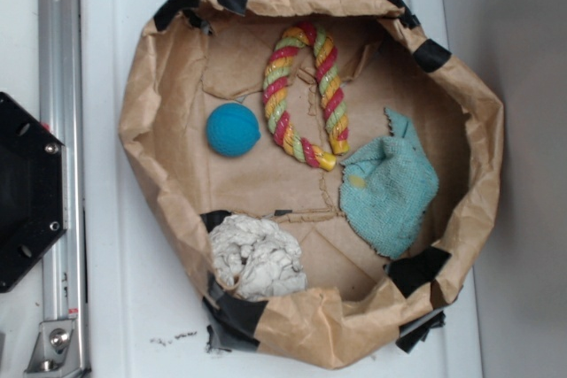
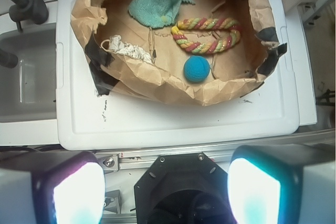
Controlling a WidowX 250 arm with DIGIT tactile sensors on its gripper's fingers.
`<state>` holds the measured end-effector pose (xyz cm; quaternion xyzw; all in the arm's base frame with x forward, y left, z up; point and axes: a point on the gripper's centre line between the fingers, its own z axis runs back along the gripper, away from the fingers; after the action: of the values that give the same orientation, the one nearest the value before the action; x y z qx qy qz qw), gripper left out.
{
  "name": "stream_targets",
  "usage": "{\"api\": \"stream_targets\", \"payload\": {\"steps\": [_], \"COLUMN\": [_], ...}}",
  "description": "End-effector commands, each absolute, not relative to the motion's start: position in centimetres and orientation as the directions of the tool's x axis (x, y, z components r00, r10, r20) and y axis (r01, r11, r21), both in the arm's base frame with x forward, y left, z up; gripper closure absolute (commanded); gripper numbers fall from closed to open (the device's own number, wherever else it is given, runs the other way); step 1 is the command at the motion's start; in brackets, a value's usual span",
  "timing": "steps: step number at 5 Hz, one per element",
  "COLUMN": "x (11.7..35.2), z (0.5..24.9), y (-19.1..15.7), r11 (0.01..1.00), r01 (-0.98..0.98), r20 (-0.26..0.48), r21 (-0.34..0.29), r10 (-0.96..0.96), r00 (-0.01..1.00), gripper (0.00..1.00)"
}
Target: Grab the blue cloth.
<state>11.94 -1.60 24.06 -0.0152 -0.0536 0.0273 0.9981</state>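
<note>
The blue cloth (image 1: 390, 188) is a light teal terry washcloth with a small yellowish spot. It lies flat on the right side of the brown paper basin (image 1: 146, 86). In the wrist view the blue cloth (image 2: 156, 4) sits at the far upper left of the basin (image 2: 163, 85). My gripper (image 2: 167, 192) hangs high above the robot's black base, well short of the basin. Its fingers (image 2: 79, 192) stand wide apart with nothing between them. The gripper does not show in the exterior view.
A round darker blue ball (image 1: 233, 129), a red-yellow-green rope ring (image 1: 306, 95) and a white-grey crumpled rag (image 1: 257, 257) share the basin. The basin has high crumpled walls with black tape and rests on a white lid (image 2: 173, 121). The black base (image 1: 27, 192) and a metal rail (image 1: 58, 86) are at left.
</note>
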Motion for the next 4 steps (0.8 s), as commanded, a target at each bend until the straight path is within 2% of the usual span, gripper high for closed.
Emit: {"api": "stream_targets", "payload": {"steps": [1, 2, 3, 4], "x": [16.8, 19.3, 21.7, 24.1], "z": [18.2, 14.0, 13.0, 12.6], "y": [-1.0, -0.5, -2.2, -2.0], "r11": [0.989, 0.98, 0.986, 0.993], "r01": [-0.128, -0.149, -0.1, -0.073], "r20": [-0.059, -0.132, 0.093, 0.136], "r21": [0.074, 0.13, 0.131, 0.088], "r10": [0.133, 0.166, 0.088, 0.061], "r00": [0.989, 0.977, 0.992, 0.989], "gripper": [0.0, 0.0, 0.0, 0.0]}}
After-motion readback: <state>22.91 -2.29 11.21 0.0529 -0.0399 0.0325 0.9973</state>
